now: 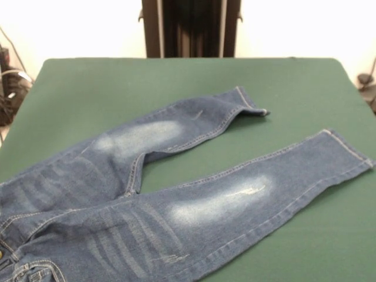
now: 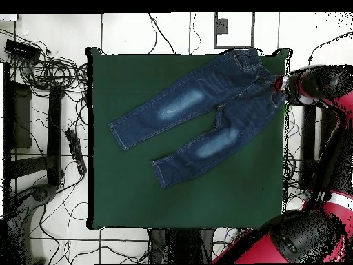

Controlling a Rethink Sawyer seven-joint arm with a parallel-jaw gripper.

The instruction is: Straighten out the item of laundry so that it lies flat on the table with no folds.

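The blue denim jeans (image 1: 176, 176) lie spread on the dark green table (image 1: 147, 76). The waistband is at the near left edge and partly cut off. Both legs run out to the right, apart from each other. The far leg's hem (image 1: 251, 107) is turned up a little, and there are creases near the crotch. In the overhead view the jeans (image 2: 200, 114) lie slanted on the table (image 2: 138, 193), with the waist at the top right corner. The arm's end with the gripper (image 2: 278, 84) hangs at the table's right edge beside the waistband. The front view does not show the gripper.
The pedestal (image 1: 191, 28) stands behind the table's far edge. The red arm (image 2: 324, 103) runs along the table's right side from the base (image 2: 296, 241). Cables and a power strip (image 2: 74, 148) lie on the floor to the left.
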